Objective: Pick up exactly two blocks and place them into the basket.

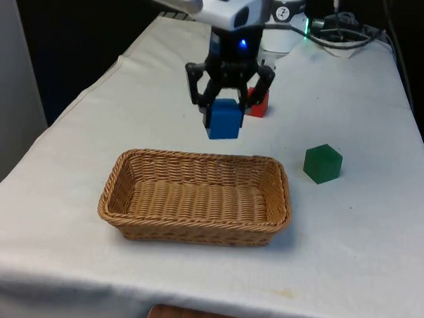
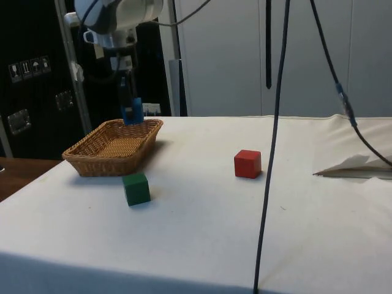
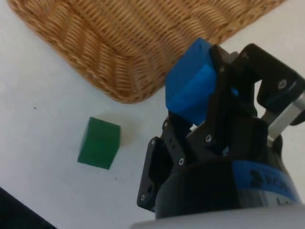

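Observation:
My gripper [image 1: 224, 112] is shut on a blue block [image 1: 223, 119], holding it in the air just behind the far rim of the wicker basket [image 1: 119, 197]. From the side, the blue block [image 2: 132, 111] hangs above the basket's far end [image 2: 150, 125]. The wrist view has the blue block [image 3: 188, 86] clamped between the black fingers [image 3: 226, 95], with the basket's rim [image 3: 119, 90] beneath. A red block [image 1: 258, 103] lies on the cloth behind the gripper. A green block [image 1: 322, 164] rests to the front view's right of the basket.
The basket [image 2: 92, 160] holds nothing. The green block [image 2: 136, 188] lies close beside the basket, the red block [image 2: 247, 163] further off. Cables [image 2: 272, 153] hang in front of the side view. A cable bundle [image 1: 344, 34] lies at the table's far corner.

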Tool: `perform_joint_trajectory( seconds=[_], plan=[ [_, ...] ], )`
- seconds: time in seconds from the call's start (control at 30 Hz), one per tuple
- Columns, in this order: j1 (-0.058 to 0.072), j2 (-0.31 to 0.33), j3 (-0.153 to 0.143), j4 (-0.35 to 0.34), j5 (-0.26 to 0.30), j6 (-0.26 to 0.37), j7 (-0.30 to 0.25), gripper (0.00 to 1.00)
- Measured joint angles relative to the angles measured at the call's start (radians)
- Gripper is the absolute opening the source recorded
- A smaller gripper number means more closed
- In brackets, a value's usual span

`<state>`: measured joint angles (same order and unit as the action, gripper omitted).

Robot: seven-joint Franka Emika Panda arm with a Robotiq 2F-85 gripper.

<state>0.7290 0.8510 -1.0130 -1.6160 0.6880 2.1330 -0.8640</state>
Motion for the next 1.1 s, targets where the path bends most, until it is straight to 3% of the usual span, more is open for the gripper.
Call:
perform_joint_trajectory(
  seconds=[0.3, 0.8, 1.1],
  plan=[
    [-0.014, 0.076, 0.02, 0.07, 0.065, -0.026, 0.004, 0.0],
    [-0.042, 0.201, 0.024, 0.174, 0.175, -0.03, 0.008, 0.0],
    [-0.072, 0.274, 0.024, 0.225, 0.281, -0.03, 0.007, 0.0]
  ],
)
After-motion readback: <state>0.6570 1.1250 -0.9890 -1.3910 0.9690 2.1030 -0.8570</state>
